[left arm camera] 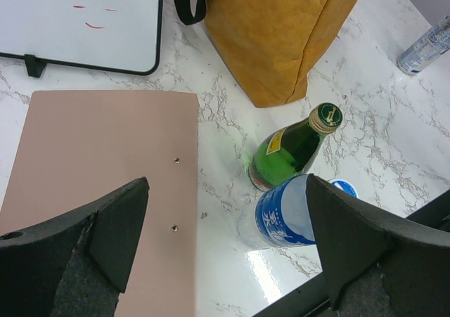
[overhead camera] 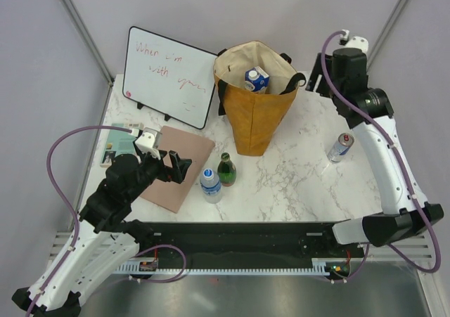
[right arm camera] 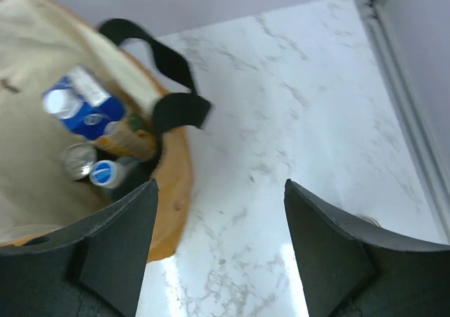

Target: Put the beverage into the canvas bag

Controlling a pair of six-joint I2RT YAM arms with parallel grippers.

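Observation:
The mustard canvas bag (overhead camera: 254, 120) stands upright at the table's middle back, with a blue carton (overhead camera: 256, 79) inside. A green glass bottle (overhead camera: 226, 169) and a clear water bottle with a blue label (overhead camera: 210, 185) stand in front of it. A can (overhead camera: 341, 147) lies to the right. My left gripper (overhead camera: 179, 169) is open and empty, just left of the water bottle (left arm camera: 288, 218) and the green bottle (left arm camera: 292, 148). My right gripper (overhead camera: 308, 85) is open and empty, high beside the bag's right rim (right arm camera: 176, 183). The carton (right arm camera: 81, 106) and two caps show inside the bag.
A whiteboard (overhead camera: 169, 74) with red writing leans at the back left. A pink board (overhead camera: 179, 166) lies under my left gripper, with a teal booklet (overhead camera: 119, 143) further left. The bag's black handles (right arm camera: 169, 85) hang at its left and right sides. Grey walls close in the table.

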